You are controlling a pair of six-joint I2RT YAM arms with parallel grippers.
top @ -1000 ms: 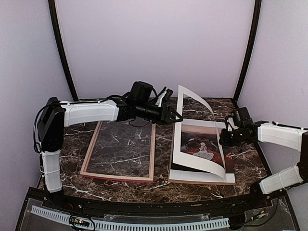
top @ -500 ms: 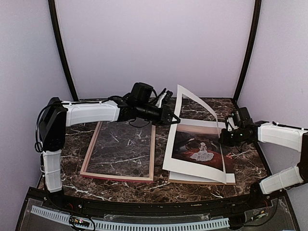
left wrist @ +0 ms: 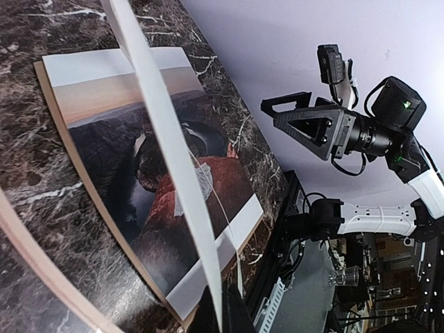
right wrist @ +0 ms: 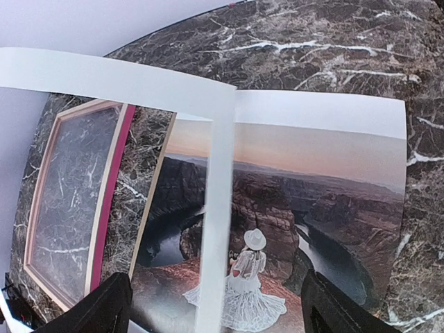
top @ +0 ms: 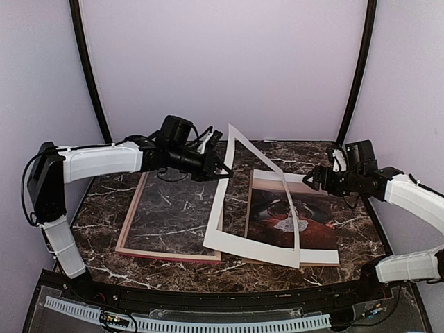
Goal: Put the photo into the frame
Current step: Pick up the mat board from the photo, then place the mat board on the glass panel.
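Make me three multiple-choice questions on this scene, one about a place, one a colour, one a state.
1. Relative to the photo, the frame lies: A on top; B to its left; C behind it.
2. The mat held by the left pincer is: A black; B brown; C white.
3. The right pincer is: A open, empty; B shut on the photo; C shut on the frame.
Answers: B, it lies flat left of the print; C, white in every view; A, its jaws stand apart, gripping nothing.
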